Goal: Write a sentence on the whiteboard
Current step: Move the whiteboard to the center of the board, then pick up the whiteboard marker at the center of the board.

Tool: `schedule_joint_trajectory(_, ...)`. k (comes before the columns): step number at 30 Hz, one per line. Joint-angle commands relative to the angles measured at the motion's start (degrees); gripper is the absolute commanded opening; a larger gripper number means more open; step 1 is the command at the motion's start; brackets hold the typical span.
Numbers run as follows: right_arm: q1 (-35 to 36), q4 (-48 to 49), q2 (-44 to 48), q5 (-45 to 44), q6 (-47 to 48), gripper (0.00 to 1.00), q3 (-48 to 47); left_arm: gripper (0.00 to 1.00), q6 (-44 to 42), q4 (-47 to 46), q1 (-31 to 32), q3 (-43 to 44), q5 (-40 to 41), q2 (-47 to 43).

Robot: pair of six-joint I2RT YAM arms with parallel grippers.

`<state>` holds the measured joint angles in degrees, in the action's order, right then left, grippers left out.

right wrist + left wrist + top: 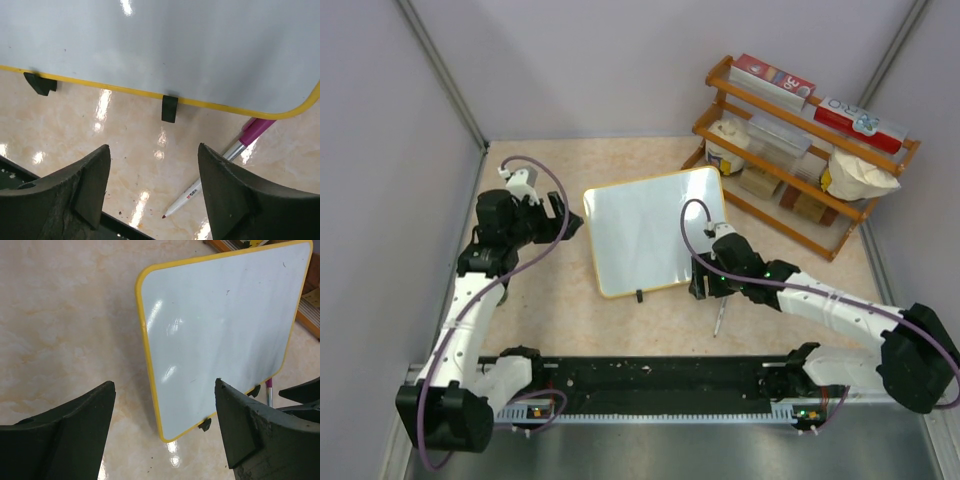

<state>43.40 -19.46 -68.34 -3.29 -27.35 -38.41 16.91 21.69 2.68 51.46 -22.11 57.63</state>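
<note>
Right pincer (152, 150) agape and empty, just beside the whiteboard's (175, 45) near edge.

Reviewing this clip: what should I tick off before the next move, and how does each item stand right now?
1. Right gripper free to grasp: ok. It is open, with nothing between its fingers.
2. Pen within reach: ok. It lies on the table in front of the right gripper, its pink end at the whiteboard corner.
3. Pen tip uncovered: ok. Its red tip is bare.
4. Whiteboard lying flat with its surface unobstructed: ok.
5. Sentence written: not ok. No writing shows on the board.
6. Left gripper steadying the board: not ok. It is open and off the board.
</note>
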Motion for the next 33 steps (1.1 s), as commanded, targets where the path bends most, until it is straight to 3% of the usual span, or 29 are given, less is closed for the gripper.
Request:
schedule_joint_trajectory(1,0.72,-2.86,4.52,0.48,-1.74,0.74,-2.19,0.84,-0.3,1.68,-0.3,2.33,-1.88,-3.83)
schedule_joint_trajectory(6,0.72,-4.52,7.25,-0.05,-2.0,0.93,-4.82,0.84,4.79,-1.38,-0.22,-2.05,-9.26,-7.87)
schedule_joint_trajectory(10,2.91,-11.02,9.18,-1.79,-2.79,0.98,-11.67,0.85,7.96,-6.3,-0.22,-9.17,-10.41,-12.18)
schedule_joint_trajectory(16,4.15,-19.99,11.73,-10.05,0.9,0.99,-14.85,0.85,8.58,-5.01,-0.22,-15.6,-10.95,-15.43)
schedule_joint_trajectory(24,4.24,-21.49,13.58,-20.87,-5.68,0.99,-10.64,0.84,6.65,0.72,-0.13,-17.36,-9.18,-20.27)
schedule_joint_trajectory(30,4.24,-20.97,9.98,-22.55,-10.78,0.86,-5.98,0.84,5.33,1.95,-0.13,-14.82,-11.02,-18.34)
schedule_joint_trajectory(32,4.24,-20.0,8.05,-22.99,-12.1,0.68,-4.83,0.84,5.33,0.99,-0.13,-14.72,-11.64,-17.29)
schedule_joint_trajectory(33,4.33,-19.22,7.26,-23.16,-12.11,0.64,-4.39,0.84,5.5,0.2,-0.13,-14.81,-11.9,-17.02)
